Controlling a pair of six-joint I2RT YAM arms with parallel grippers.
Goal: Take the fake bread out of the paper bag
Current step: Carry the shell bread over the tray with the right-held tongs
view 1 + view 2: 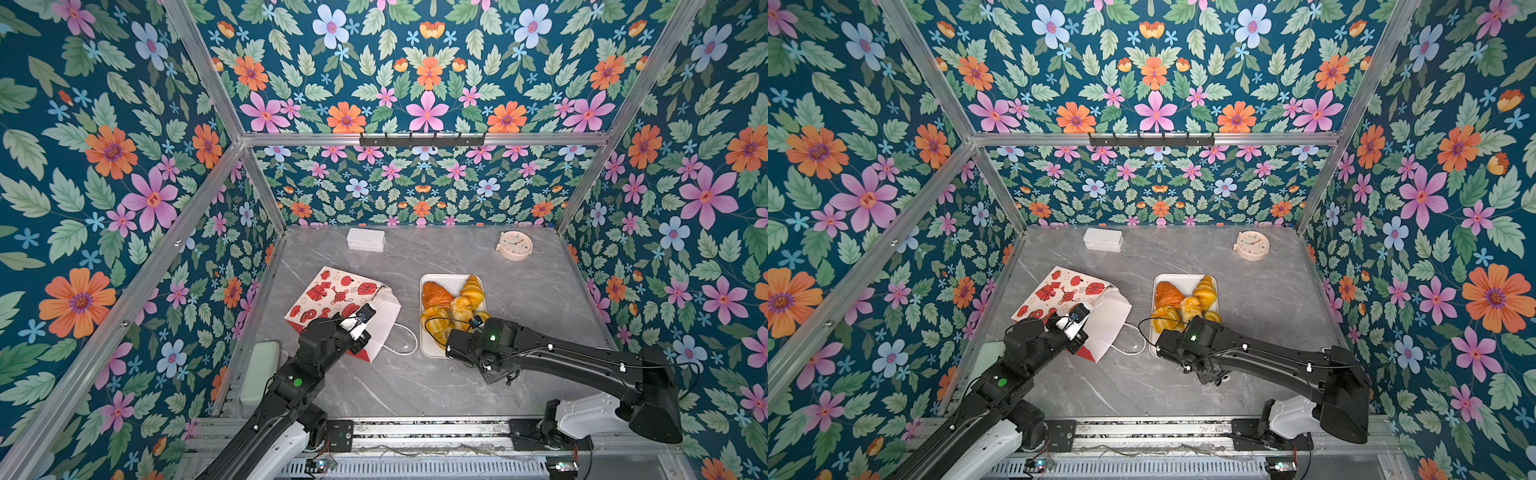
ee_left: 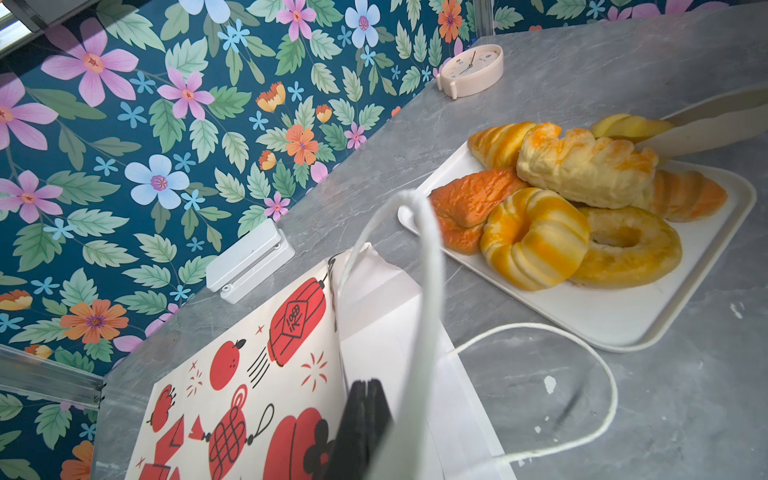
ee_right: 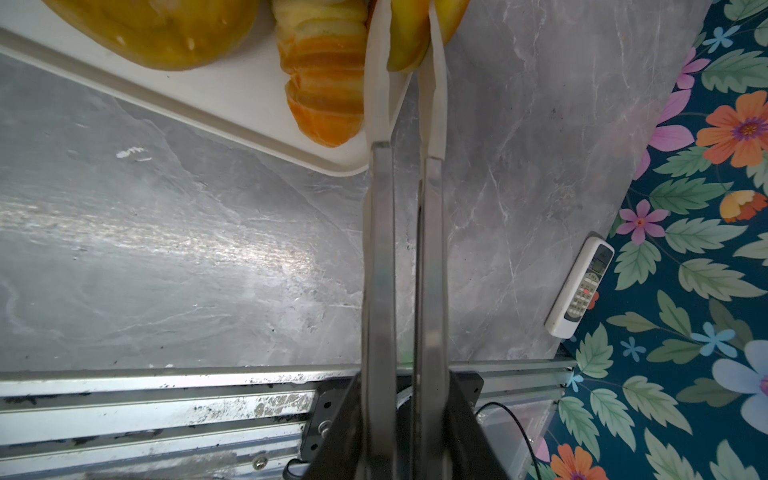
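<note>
The paper bag [image 1: 332, 295] [image 2: 249, 374] lies flat on the grey table, red-printed side up, with its white mouth facing the tray. My left gripper [image 2: 365, 388] [image 1: 360, 343] is shut on the rim of the bag's upper panel. One white cord handle [image 2: 428, 266] loops up in front of the left wrist camera. Several pieces of fake bread [image 1: 453, 301] [image 2: 582, 166] are piled on the white tray [image 1: 430, 349] [image 2: 623, 324]. My right gripper [image 3: 409, 29] is over the tray's near right corner, slightly open around a yellow piece [image 3: 409, 45]. The bag's inside is hidden.
The second cord handle [image 1: 405, 340] lies on the table between bag and tray. A white box [image 1: 365, 240] and a round clock [image 1: 515, 245] stand at the back wall. A pale green object [image 1: 259, 372] lies at the left edge, and a remote [image 3: 582, 286] at the right wall.
</note>
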